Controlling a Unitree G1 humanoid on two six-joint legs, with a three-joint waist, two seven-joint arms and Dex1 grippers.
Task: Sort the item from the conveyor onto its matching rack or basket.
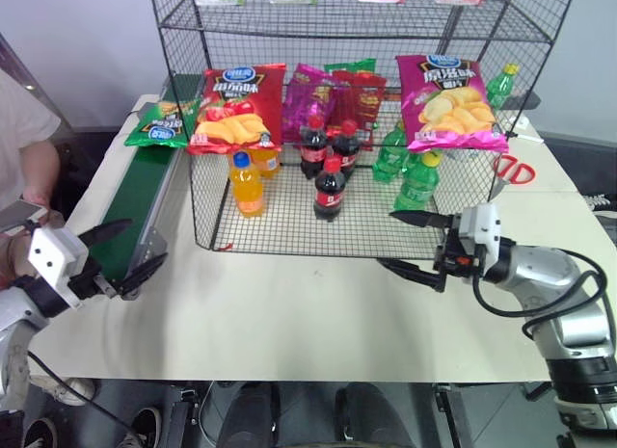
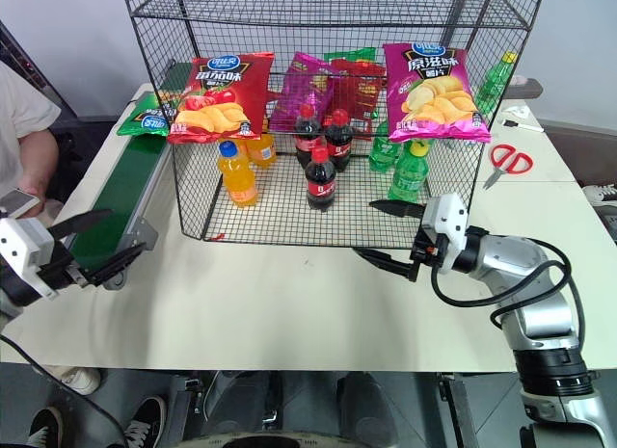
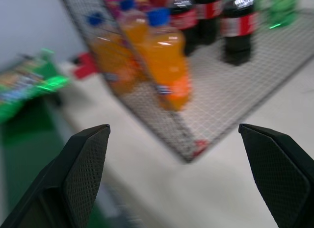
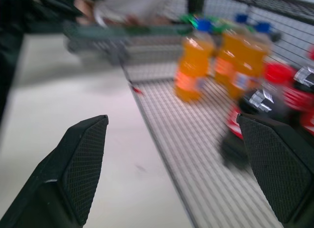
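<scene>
Head views: green crisp bag (image 1: 157, 126) lies at far end of conveyor (image 1: 145, 193), beside wire rack (image 1: 289, 238). Left claw (image 1: 124, 250) and right claw (image 1: 415, 244) both spread, empty, above surface (image 1: 289, 313). Left wrist view: orange bottle (image 3: 167, 66).

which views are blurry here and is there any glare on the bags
Left wrist view: the orange bottle and the green crisp bag are smeared soft, while the fingers stay sharp. Right wrist view: the cola bottles are blurred. Left eye view: crisp overall, with shiny highlights on the red crisp bag.
</scene>
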